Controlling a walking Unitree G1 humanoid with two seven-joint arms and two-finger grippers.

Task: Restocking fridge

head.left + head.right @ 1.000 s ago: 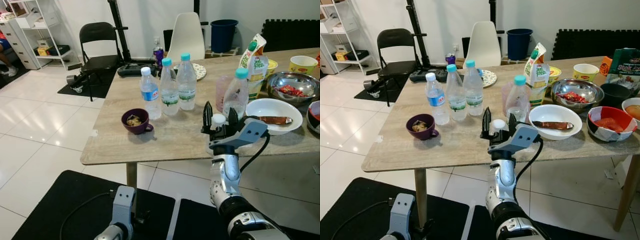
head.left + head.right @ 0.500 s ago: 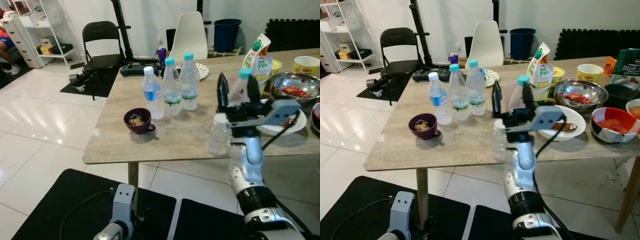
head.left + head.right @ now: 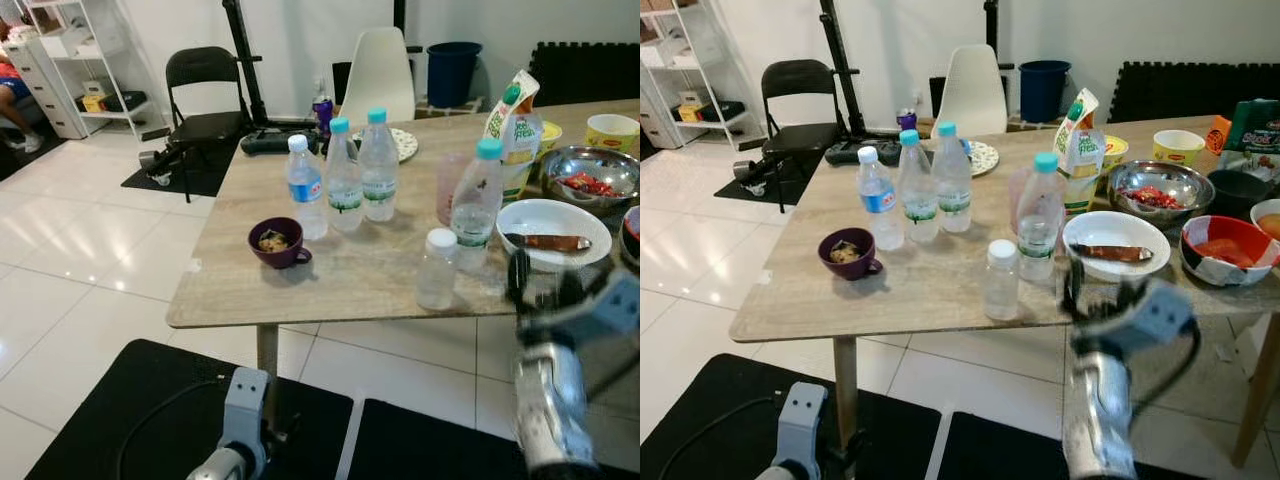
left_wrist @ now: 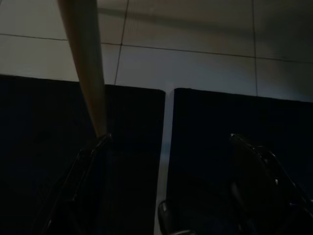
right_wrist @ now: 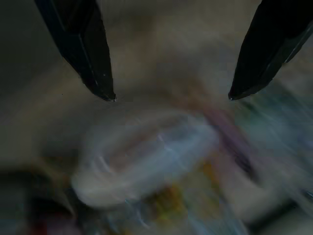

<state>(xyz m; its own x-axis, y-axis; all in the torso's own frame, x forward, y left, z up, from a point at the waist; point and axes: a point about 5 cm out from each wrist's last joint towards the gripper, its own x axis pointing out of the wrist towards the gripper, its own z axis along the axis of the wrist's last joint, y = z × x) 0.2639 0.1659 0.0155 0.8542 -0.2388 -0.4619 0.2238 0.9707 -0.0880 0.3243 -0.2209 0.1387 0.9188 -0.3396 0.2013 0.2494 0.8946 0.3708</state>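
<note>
My right claw (image 3: 1098, 300), fingers apart and empty, sits at four o'clock of the small bottle (image 3: 1001, 279) on the worktop (image 3: 910, 290). I judge I'm picking a bottle to stock; next I must line up on one.

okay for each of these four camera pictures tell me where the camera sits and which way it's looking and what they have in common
Left eye view: on the head, looking down at the wooden table; blurred right tool at the table's near edge.
Right eye view: the head's other eye, same scene; small white-capped bottle stands free.
Left wrist view: on the idle left arm, facing the black mat and tiled floor.
Right wrist view: along open black fingers, blurred.
Shared: both eyes show the same table.
</note>
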